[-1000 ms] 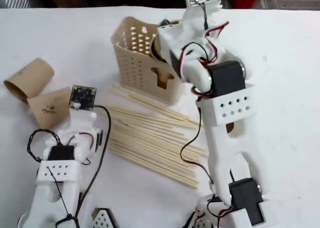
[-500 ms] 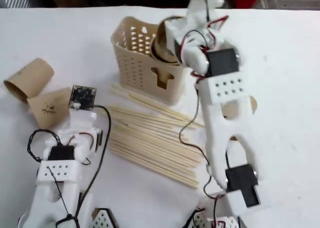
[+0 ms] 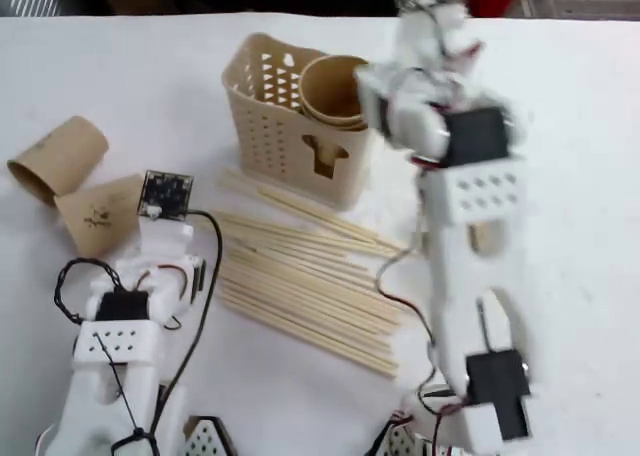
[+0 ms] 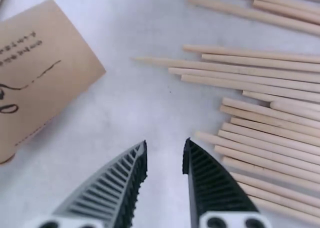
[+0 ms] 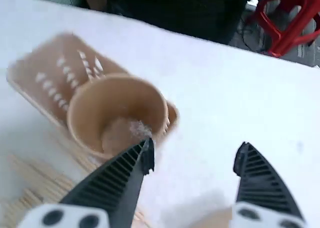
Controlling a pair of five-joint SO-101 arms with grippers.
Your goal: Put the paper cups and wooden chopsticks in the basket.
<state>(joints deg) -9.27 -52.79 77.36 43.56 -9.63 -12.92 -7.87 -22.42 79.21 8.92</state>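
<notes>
Paper cup [image 3: 335, 88]: upright in basket [image 3: 262, 141].
Chopsticks [image 3: 310, 281]: flat on table, nr basket.
Left gripper [image 4: 164, 155]: we see jaws slightly apart, empty.
Right gripper [image 5: 195, 155]: jaws wide apart, empty.

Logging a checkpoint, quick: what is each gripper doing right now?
Left gripper: open, holding nothing.
Right gripper: open, holding nothing, near the brown paper cup in the beige plastic basket.

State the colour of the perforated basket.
The basket is a pale cream beige, seen best in the high view.
</notes>
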